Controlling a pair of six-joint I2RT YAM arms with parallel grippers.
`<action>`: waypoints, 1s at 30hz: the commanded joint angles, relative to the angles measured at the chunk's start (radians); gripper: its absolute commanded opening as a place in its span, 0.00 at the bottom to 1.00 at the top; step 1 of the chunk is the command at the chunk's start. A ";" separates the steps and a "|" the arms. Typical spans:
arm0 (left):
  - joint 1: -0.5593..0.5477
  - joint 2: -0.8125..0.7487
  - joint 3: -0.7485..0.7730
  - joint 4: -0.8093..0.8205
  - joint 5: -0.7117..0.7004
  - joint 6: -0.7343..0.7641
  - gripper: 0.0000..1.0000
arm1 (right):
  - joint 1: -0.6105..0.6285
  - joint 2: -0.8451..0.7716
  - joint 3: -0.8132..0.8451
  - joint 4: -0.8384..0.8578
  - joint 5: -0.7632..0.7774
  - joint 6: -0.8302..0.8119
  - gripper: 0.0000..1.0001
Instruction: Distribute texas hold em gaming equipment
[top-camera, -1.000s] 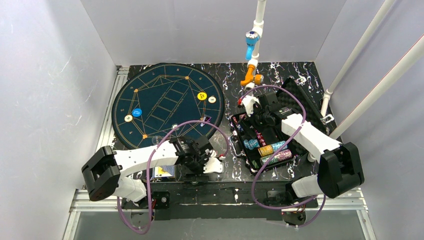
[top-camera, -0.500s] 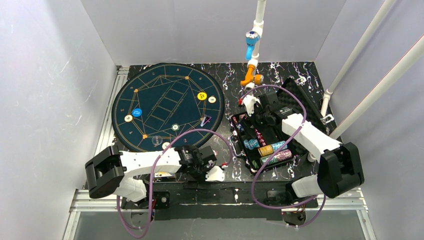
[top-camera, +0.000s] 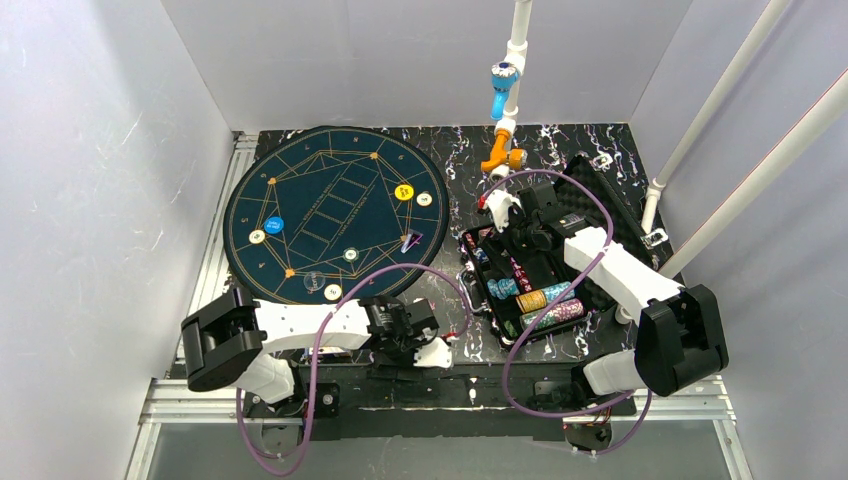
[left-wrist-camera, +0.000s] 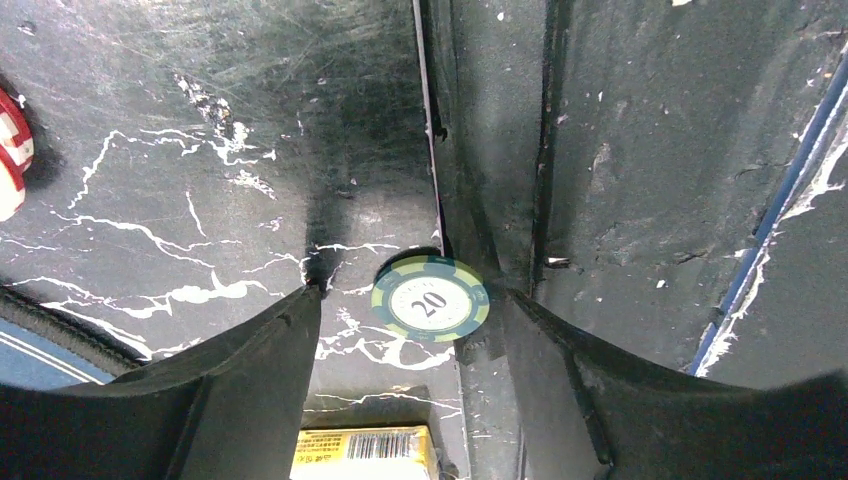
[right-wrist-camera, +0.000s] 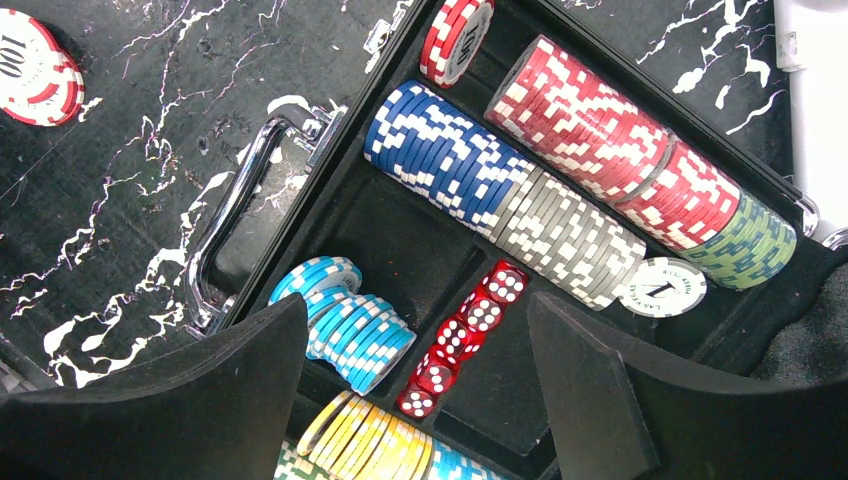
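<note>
Top view: a round blue mat (top-camera: 335, 170) sits on the left of the marbled black bench (top-camera: 560, 140), with a yellow chip (top-camera: 403, 192), a blue chip (top-camera: 275, 224) and a few pale chips (top-camera: 351, 254) spread on it. The open black case (top-camera: 600, 185) is on the right with chip rows inside. The left fingers (top-camera: 436, 352) are low at the near edge of the bench, between mat and case. The right fingers (top-camera: 497, 208) are over the far end of the case. Left wrist view: a green-edged chip (left-wrist-camera: 430, 300) marked 20 lies flat on the bench, right at the seam between the marbled surface and a plain black strip. The left fingers (left-wrist-camera: 250, 390) stand wide on either side of it and do not grip it. One tip is just beside the chip's rim, the other is apart from it. A red-and-white chip (left-wrist-camera: 8, 150) is cut off by the left border, and a yellow barcoded box (left-wrist-camera: 365, 455) is at the bottom edge. Right wrist view: the right fingers (right-wrist-camera: 620, 400) are spread wide with nothing between them, above the case. Inside lie a red row (right-wrist-camera: 590, 130), a blue row (right-wrist-camera: 450, 160) running into a grey row (right-wrist-camera: 570, 235), green chips (right-wrist-camera: 750, 245), a light-blue stack (right-wrist-camera: 345, 325), yellow chips (right-wrist-camera: 370, 440) and a line of red dice (right-wrist-camera: 465, 340). A white chip (right-wrist-camera: 660, 287) marked 1 leans at the end of the grey row. The case handle (right-wrist-camera: 245, 210) faces the bench. A red-and-white 100 chip (right-wrist-camera: 35, 80) lies on the bench outside the case.
</note>
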 joint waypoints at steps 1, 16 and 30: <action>-0.018 0.014 -0.018 -0.005 -0.018 -0.007 0.64 | -0.007 -0.019 0.001 0.024 -0.005 0.004 0.89; -0.025 0.056 -0.038 0.014 -0.014 -0.018 0.53 | -0.007 -0.020 0.001 0.026 0.000 0.004 0.88; -0.026 0.020 0.027 -0.047 0.002 -0.043 0.32 | -0.007 -0.024 0.002 0.028 0.003 0.004 0.88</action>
